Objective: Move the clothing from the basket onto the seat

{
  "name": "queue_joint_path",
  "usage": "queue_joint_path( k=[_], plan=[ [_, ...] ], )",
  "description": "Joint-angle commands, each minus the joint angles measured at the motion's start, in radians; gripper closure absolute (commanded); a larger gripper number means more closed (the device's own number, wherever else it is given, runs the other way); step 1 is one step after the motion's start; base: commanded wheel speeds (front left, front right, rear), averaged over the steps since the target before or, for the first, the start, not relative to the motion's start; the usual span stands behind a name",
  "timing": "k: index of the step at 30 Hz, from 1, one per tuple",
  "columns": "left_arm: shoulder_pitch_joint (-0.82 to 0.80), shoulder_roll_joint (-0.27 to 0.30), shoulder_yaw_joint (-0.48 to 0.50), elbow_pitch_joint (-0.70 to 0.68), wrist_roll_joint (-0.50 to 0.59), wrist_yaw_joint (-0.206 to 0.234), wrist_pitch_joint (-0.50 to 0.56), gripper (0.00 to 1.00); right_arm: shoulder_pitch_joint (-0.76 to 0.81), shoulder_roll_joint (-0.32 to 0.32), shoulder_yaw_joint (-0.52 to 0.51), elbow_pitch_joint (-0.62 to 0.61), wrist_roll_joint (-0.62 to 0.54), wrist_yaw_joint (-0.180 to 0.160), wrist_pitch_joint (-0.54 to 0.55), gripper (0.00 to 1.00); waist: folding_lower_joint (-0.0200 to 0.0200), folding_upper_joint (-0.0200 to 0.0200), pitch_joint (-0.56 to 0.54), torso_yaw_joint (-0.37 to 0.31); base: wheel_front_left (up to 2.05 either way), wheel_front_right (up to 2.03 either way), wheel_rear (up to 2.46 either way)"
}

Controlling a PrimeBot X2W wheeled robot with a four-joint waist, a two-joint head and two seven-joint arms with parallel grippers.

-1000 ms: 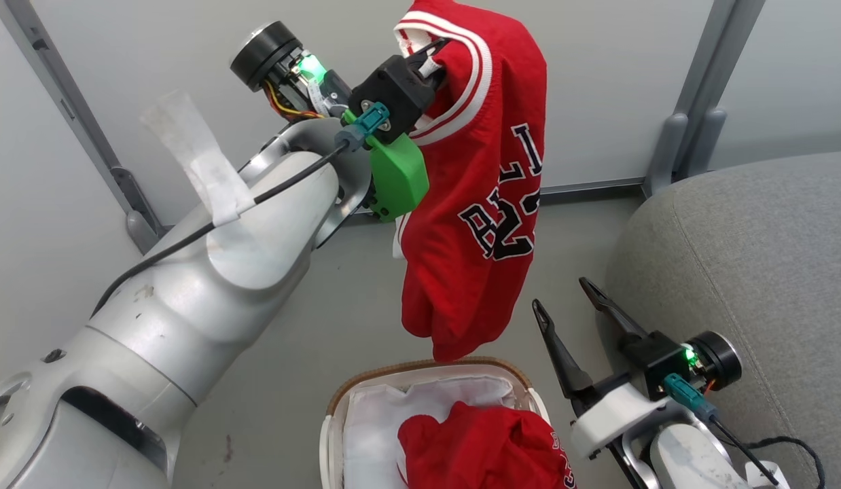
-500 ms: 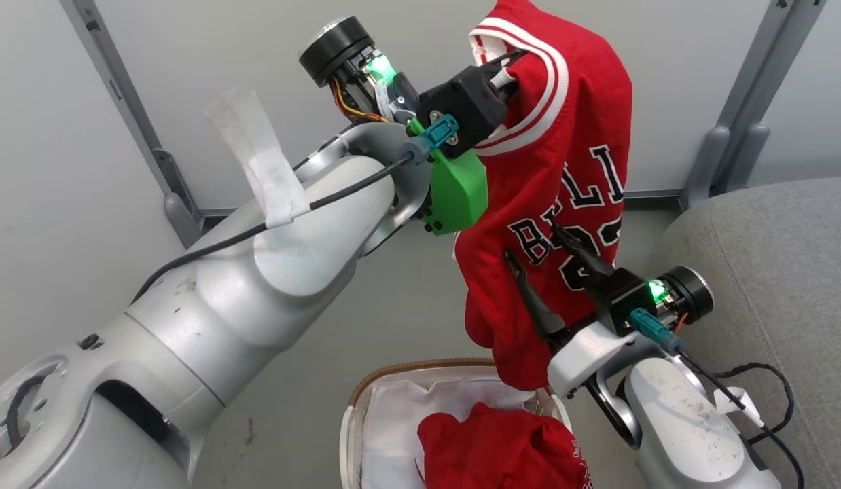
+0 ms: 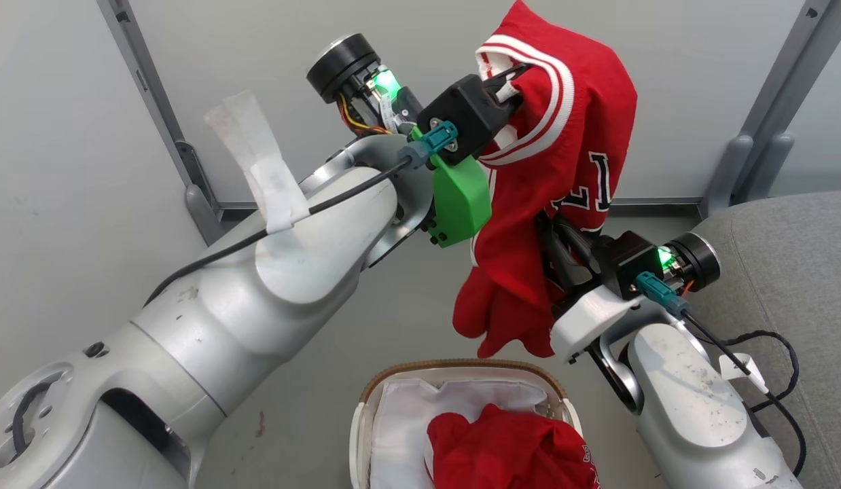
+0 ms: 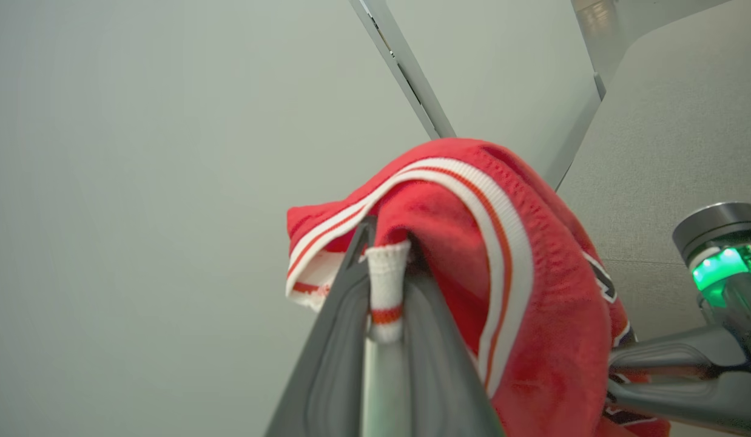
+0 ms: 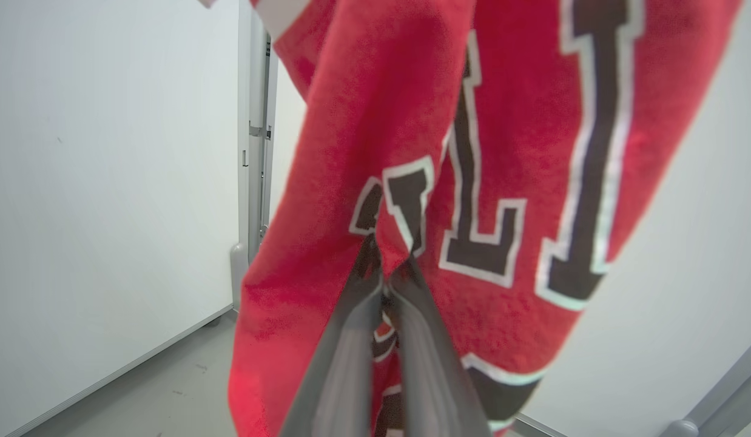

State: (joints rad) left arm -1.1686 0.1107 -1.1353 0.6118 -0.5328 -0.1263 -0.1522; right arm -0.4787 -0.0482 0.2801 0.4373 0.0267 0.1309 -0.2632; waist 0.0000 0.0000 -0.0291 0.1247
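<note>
- Currently hoisted well above the oval white perforated plastic basket with brown woven rim (image 3: 420,370): bright red basketball jersey with white-striped trim and black lettering (image 3: 570,122), hanging free so nothing drags.
- Pinched at the collar by the left gripper (image 4: 384,267), long dark fingers closed tight on the white ribbing, presumably to bear the weight from the top.
- Clamped lower, on the lettered front, by the right gripper (image 5: 384,273), fingers narrowed onto a fold, likely to gather the dangling cloth and steer it toward the large grey woven-fabric sofa seat (image 3: 787,258) just to the right.
- Left in the basket, on the white fabric liner (image 3: 400,421): second crumpled red garment (image 3: 502,448).
- Versus one second earlier: right gripper raised from low beside the seat, then spread open, now closed in cloth; hem bunched higher.
</note>
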Motion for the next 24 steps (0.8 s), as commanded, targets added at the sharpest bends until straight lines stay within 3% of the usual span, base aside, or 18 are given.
queue_joint_path(
  k=[1, 9, 11, 13, 14, 18, 24],
  plan=[
    [0.022, 0.009, 0.006, 0.006, -0.009, 0.008, -0.007, 1.0, -0.002, -0.004, -0.006, -0.004, 0.0, 0.0, -0.003, 1.0, 0.0, 0.0, 0.0, -0.001, 0.0, 0.0, 0.0],
    [0.105, 0.032, 0.036, 0.044, -0.062, 0.034, -0.05, 1.0, 0.028, -0.004, -0.033, -0.024, 0.003, 0.0, -0.003, 1.0, 0.0, 0.0, 0.0, -0.014, 0.0, 0.0, 0.0],
    [0.139, 0.039, 0.049, 0.056, -0.075, 0.042, -0.068, 0.78, 0.035, -0.004, -0.047, -0.027, 0.001, 0.0, -0.002, 1.0, 0.0, 0.0, 0.001, -0.018, 0.0, 0.0, 0.0],
    [0.175, 0.043, 0.067, 0.061, -0.088, 0.059, -0.09, 0.34, 0.04, -0.004, -0.065, -0.033, -0.004, 0.0, -0.002, 1.0, 0.0, 0.0, 0.002, -0.02, 0.0, 0.0, 0.0],
    [0.198, 0.043, 0.079, 0.063, -0.096, 0.068, -0.098, 0.0, 0.04, -0.004, -0.074, -0.035, -0.007, 0.0, -0.002, 1.0, 0.0, 0.0, 0.003, -0.02, 0.0, 0.0, 0.0],
    [0.301, 0.036, 0.126, 0.069, -0.116, 0.09, -0.115, 0.0, 0.042, -0.004, -0.106, -0.049, -0.018, 0.0, -0.002, 1.0, 0.0, 0.0, 0.006, -0.024, 0.0, 0.0, 0.0],
    [0.478, 0.036, 0.235, -0.017, -0.077, 0.063, -0.112, 0.0, 0.042, -0.004, -0.14, -0.074, -0.044, 0.0, -0.002, 1.0, 0.0, 0.0, 0.019, -0.036, 0.0, 0.0, 0.0]
  ],
)
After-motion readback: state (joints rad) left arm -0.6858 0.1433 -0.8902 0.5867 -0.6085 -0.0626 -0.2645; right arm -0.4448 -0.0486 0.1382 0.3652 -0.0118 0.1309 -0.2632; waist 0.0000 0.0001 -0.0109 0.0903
